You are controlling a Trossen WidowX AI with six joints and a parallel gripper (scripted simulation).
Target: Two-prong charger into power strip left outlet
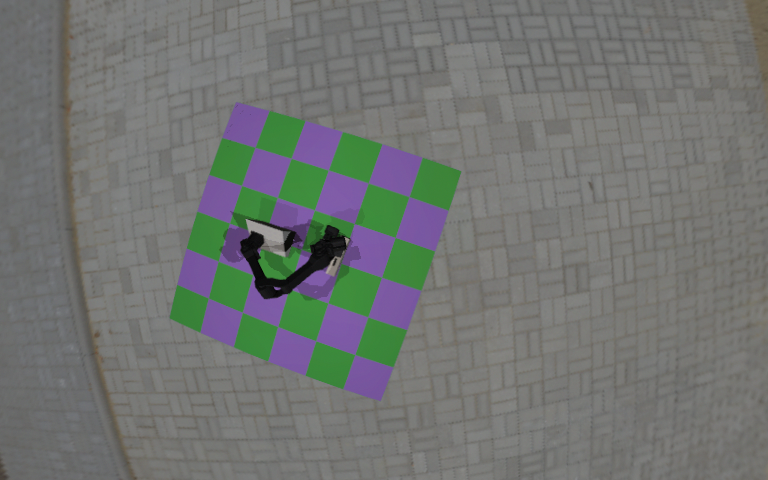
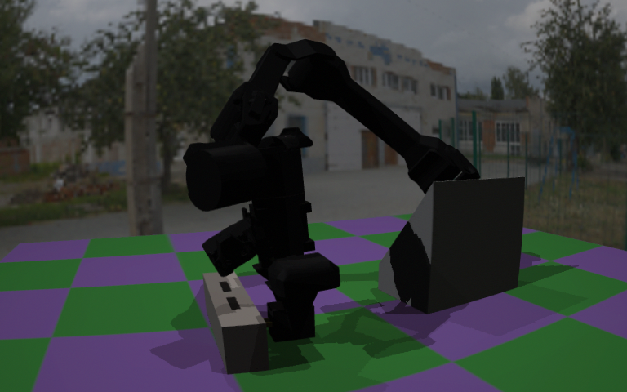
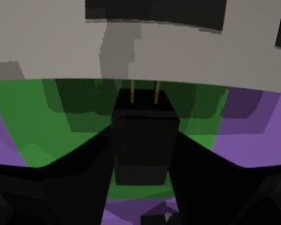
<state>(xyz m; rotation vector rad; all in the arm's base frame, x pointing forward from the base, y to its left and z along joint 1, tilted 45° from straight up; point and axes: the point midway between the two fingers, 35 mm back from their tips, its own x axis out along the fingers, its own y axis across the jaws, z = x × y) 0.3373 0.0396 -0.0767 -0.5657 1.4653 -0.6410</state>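
I am seeing my tool [image 3: 146,150] pinching the black two-prong charger [image 3: 144,141], its brass prongs [image 3: 146,93] pointing at the grey power strip [image 3: 178,51] and reaching its lower edge. The strip is lying on the green-and-purple checkered worktop [image 2: 113,310], just beside the tool.

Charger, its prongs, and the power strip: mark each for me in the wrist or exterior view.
charger [image 3: 144,144]: wrist view, front face of the black body held in the gripper.
prongs [image 3: 133,92]: wrist view, the left brass pin.
power strip [image 2: 239,334]: exterior view, the grey end face.
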